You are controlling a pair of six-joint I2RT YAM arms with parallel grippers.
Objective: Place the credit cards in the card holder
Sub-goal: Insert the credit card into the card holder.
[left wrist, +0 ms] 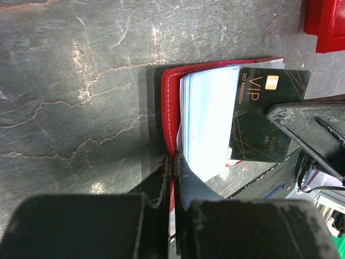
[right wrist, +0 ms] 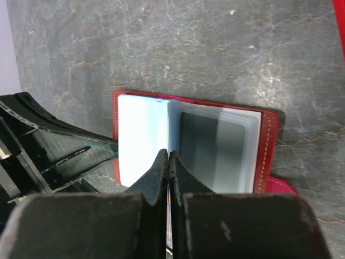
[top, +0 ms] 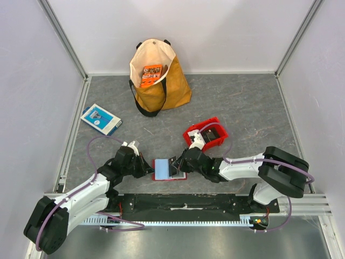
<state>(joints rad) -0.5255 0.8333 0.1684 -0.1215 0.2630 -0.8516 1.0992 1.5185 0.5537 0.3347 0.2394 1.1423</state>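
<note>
**Top view.** The left gripper (top: 145, 168) is fully closed on the left edge of the small flat red folding card holder (top: 168, 176). The holder lies open on the grey stone-patterned table (top: 242, 102), just ahead of the arm bases. The right gripper (top: 177, 165) is also fully closed, pinching a thin dark rectangular credit card (top: 172, 161) that stands on edge over the holder. The red plastic bin (top: 207, 135) sits close behind the right wrist, so route the forearm clear of it.

**Left wrist view.** The fingers (left wrist: 161, 178) pinch the red cover (left wrist: 168, 102) at its near edge.
- The dark card (left wrist: 259, 113), marked VIP with a gold chip, lies slightly tilted across the clear plastic sleeves (left wrist: 207, 118).
- It appears not yet seated in a pocket.
- Treat this grip as the anchor. Hold the cover flat so the sleeves cannot slide when the card pushes in.

**Right wrist view.** The fingers (right wrist: 156, 178) meet with the card between them, showing only as a thin edge-on line.
- The right-hand sleeve (right wrist: 215, 145) shows a dark grey rectangle. Whether this is a loaded card or the lining cannot be told.
- Square the card's leading edge to the sleeve mouth before advancing.
- Enter at a shallow angle and push slowly.
- Release only once most of the card is inside. A skewed entry will likely buckle the sleeve or drag the holder.
</note>
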